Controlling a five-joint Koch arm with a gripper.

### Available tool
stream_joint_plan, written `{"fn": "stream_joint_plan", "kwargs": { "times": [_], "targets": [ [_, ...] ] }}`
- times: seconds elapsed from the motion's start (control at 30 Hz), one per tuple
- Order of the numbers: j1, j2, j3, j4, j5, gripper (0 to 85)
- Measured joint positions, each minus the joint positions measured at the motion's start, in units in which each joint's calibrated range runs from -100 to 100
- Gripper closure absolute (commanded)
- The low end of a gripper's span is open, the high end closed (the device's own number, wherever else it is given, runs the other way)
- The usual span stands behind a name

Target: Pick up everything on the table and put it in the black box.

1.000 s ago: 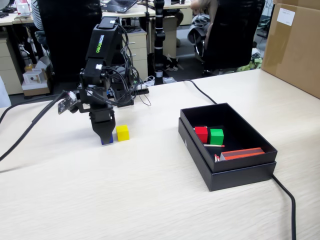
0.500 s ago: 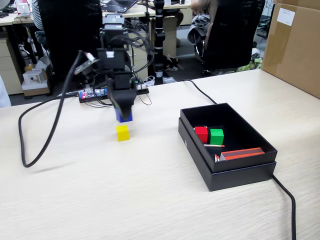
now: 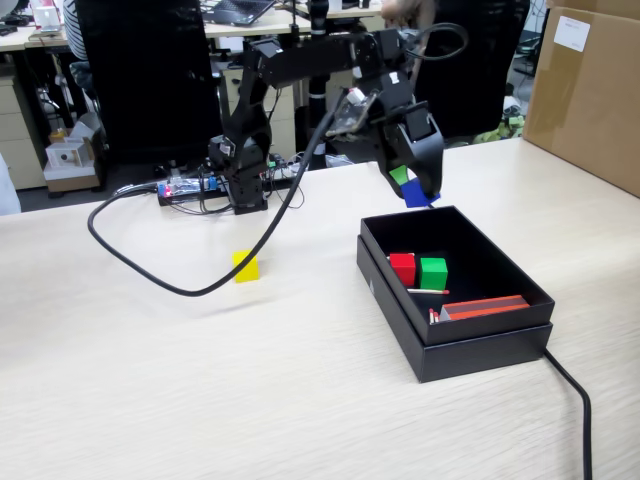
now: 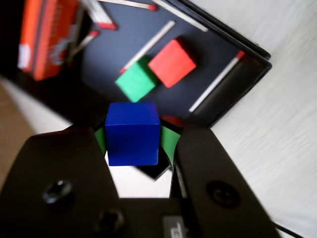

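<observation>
A big brown carton (image 3: 590, 90) stands at the far right. A black cable (image 3: 572, 395) trails off the near edge. Matchsticks (image 4: 148, 45) lie beside a red-orange packet (image 4: 45, 37).

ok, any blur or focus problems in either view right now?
Wrist view: the blue cube is sharp, while the red cube, the matchsticks and the table behind it are soft. Fixed view: the black box and yellow cube are sharp, the gripper only slightly soft.
</observation>
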Motion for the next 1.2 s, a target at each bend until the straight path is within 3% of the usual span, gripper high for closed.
{"fn": "stream_joint_plan", "kwargs": {
  "times": [0.47,0.5,0.7,0.87,1.1,1.2],
  "targets": [
    [-0.05,15.53,6.48,0.0,2.0,75.4],
    [-0.15,16.05,6.48,0.0,2.0,74.1],
    [-0.59,18.51,6.48,0.0,2.05,47.5],
    [-1.42,18.51,6.48,0.0,2.05,45.9],
    [-4.1,-5.57,-5.48,0.08,1.71,43.8],
    [-6.64,-20.45,-12.96,0.08,-0.44,43.8]
  ]
}}
